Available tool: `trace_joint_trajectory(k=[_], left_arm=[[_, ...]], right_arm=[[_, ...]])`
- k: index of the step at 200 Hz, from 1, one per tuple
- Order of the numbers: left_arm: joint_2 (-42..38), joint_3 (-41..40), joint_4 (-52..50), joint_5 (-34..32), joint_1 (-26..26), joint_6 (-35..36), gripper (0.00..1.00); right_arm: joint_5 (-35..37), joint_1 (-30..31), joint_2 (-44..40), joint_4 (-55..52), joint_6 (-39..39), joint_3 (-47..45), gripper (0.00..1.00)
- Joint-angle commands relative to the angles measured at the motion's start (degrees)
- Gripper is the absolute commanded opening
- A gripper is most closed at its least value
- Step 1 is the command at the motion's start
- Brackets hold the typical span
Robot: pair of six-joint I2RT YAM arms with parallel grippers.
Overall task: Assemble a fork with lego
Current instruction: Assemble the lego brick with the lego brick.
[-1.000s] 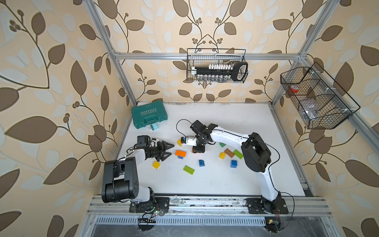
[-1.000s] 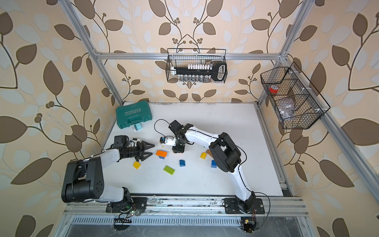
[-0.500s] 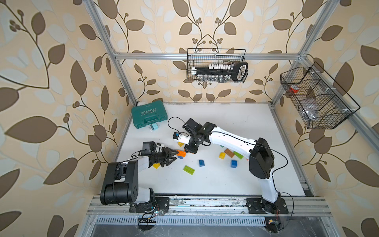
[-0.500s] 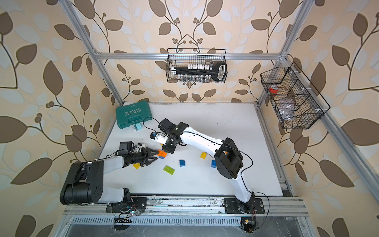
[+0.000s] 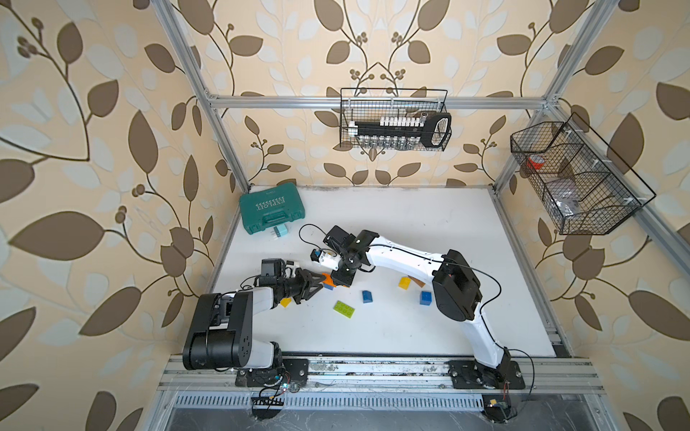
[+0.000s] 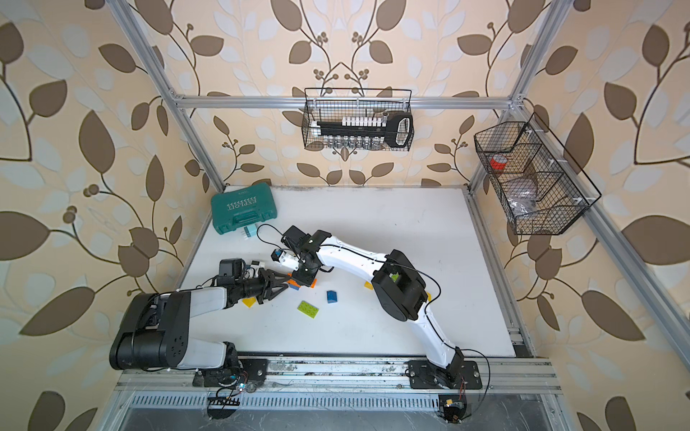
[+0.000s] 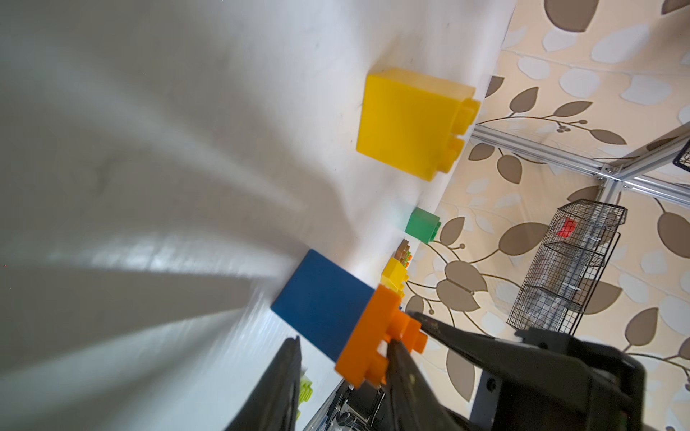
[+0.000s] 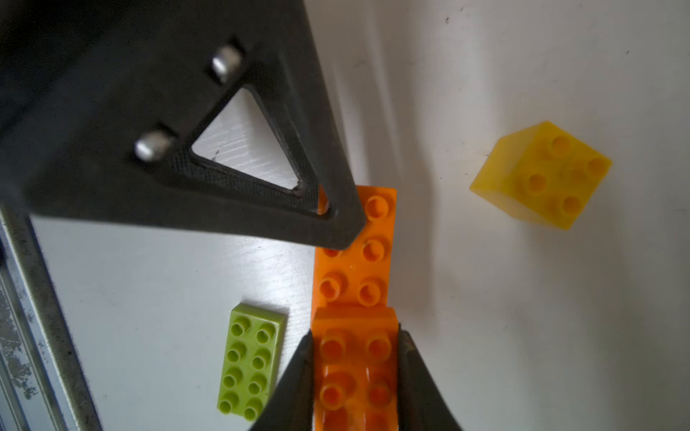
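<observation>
White table [image 5: 429,224], aluminium frame [image 5: 373,101], leaf-pattern walls [image 5: 93,149]. 1 teal case [image 5: 270,214] sits at 10 o'clock; 2 wire baskets [image 5: 347,108] hang at 12 and 2 o'clock. Lego [image 5: 425,297] lies from 8 to 4 o'clock: several yellow bricks [image 5: 404,282], 3 blue bricks [image 5: 367,296], 2 lime pieces [image 5: 344,309], 1 brown brick [image 5: 416,281]. At 9 o'clock, the left gripper [image 5: 321,284] straddles the orange plate [image 8: 369,261], clamping not discernible; the right gripper [image 8: 355,331] pinches the orange brick [image 8: 354,358] on it. 12 to 3 o'clock is bare.

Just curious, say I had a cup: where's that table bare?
Bare: the far half of the table, from the teal case to the right-hand wall; also the near strip between the green plate and front rail. Crowded: mid-left, around the orange bricks where the left arm meets the right arm.
</observation>
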Motion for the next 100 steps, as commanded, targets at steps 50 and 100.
trace_joint_trajectory(k=[50, 100], left_arm=[[0.13, -1.39, 1.78, -0.77, -0.93, -0.27, 0.38], [-0.48, -2.2, 1.94, -1.21, -0.96, -0.88, 0.38]], right_arm=[[-0.53, 0.11, 2.7, -0.92, 0.46, 4.47, 0.29], [1.33, 1.1, 3.33, -2.02, 3.83, 5.08, 0.29]])
